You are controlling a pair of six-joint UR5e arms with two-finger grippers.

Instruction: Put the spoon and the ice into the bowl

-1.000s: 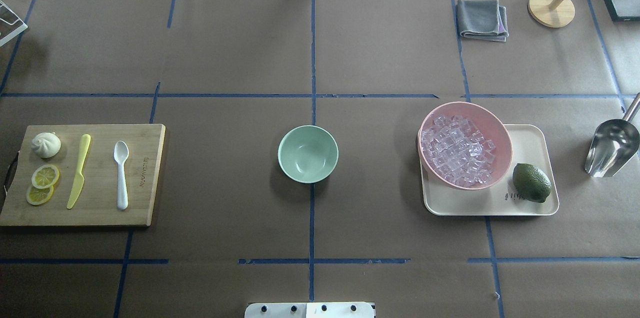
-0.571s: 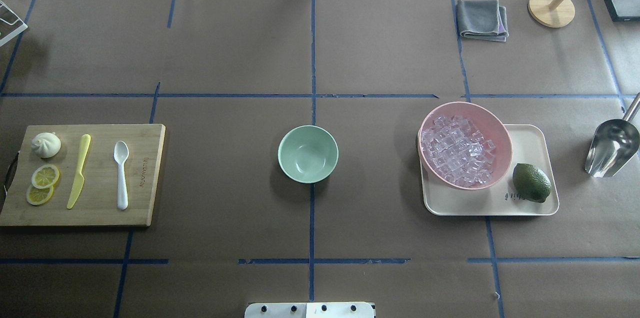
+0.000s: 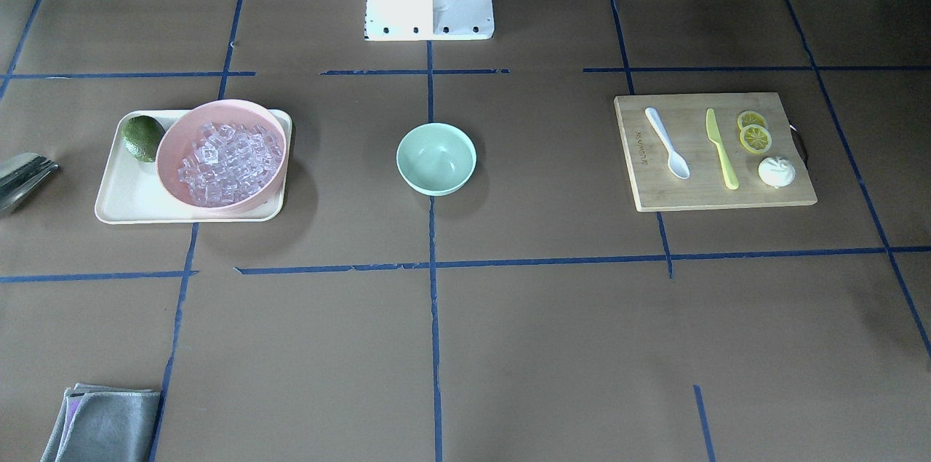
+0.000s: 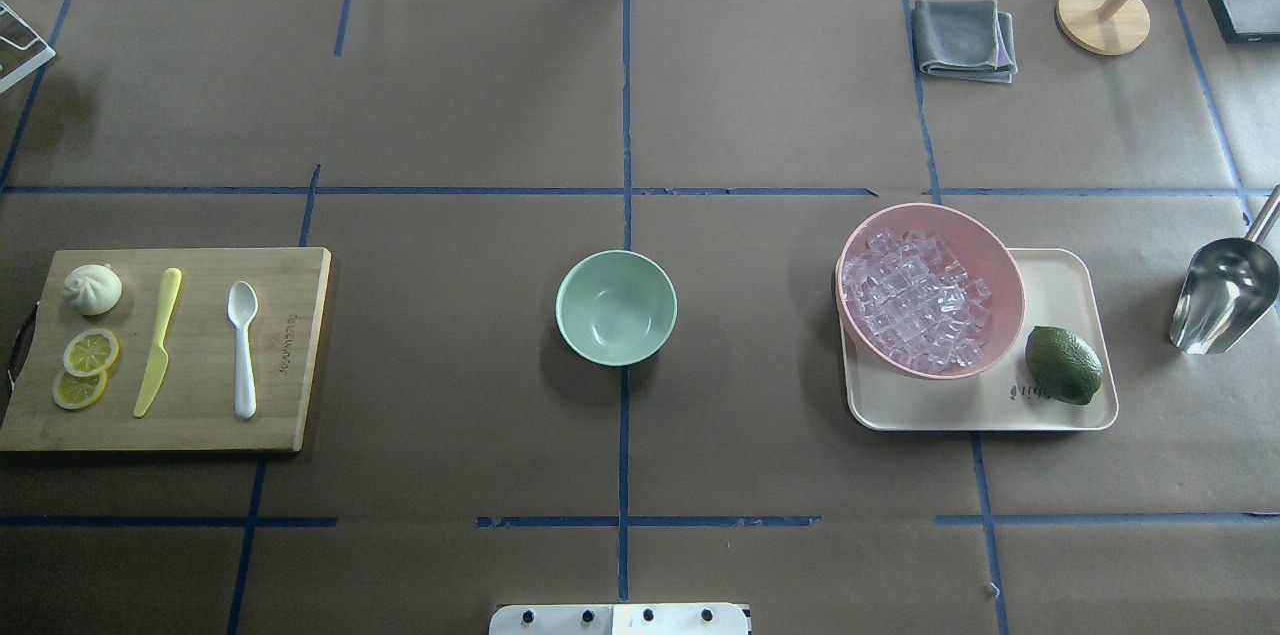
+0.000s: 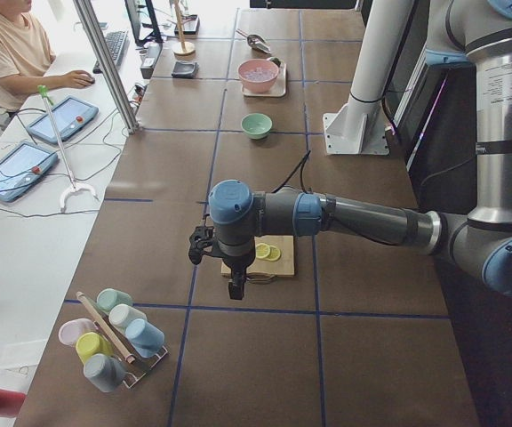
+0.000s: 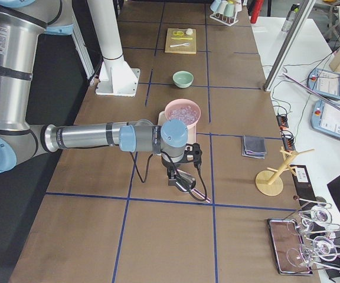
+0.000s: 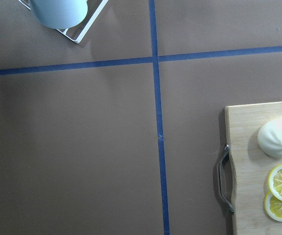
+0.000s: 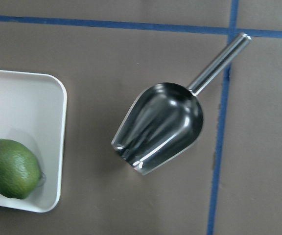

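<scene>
Mint-green bowl (image 4: 616, 307) sits empty at centre of counter (image 4: 440, 385). Spoon (image 4: 241, 347) lies on cutting board (image 4: 290, 415), ice (image 4: 915, 310) heaped in pink bowl (image 4: 1000, 260). Nothing done yet. Both arms' jaws are spread.

Table contents, by count. One spoon (image 4: 242, 349), one knife (image 4: 160, 340), two lemon slices (image 4: 91, 351) and one bun (image 4: 92, 289), all on one board (image 4: 290, 395). One green bowl (image 4: 616, 307) and one pink bowl (image 4: 985, 255): two bowls. Ice cubes (image 4: 915, 300): one heap in the pink bowl, overlapping, too many to count exactly. One tray (image 4: 1065, 295), with one lime (image 4: 1063, 365). One scoop (image 4: 1222, 295), one cloth (image 4: 963, 38), one stand (image 4: 1102, 15). One rack (image 5: 154, 358) of cups (image 5: 145, 336); the cups overlap, so their number is uncertain. One left arm (image 5: 363, 218) and one right arm (image 6: 87, 137): two arms.
</scene>
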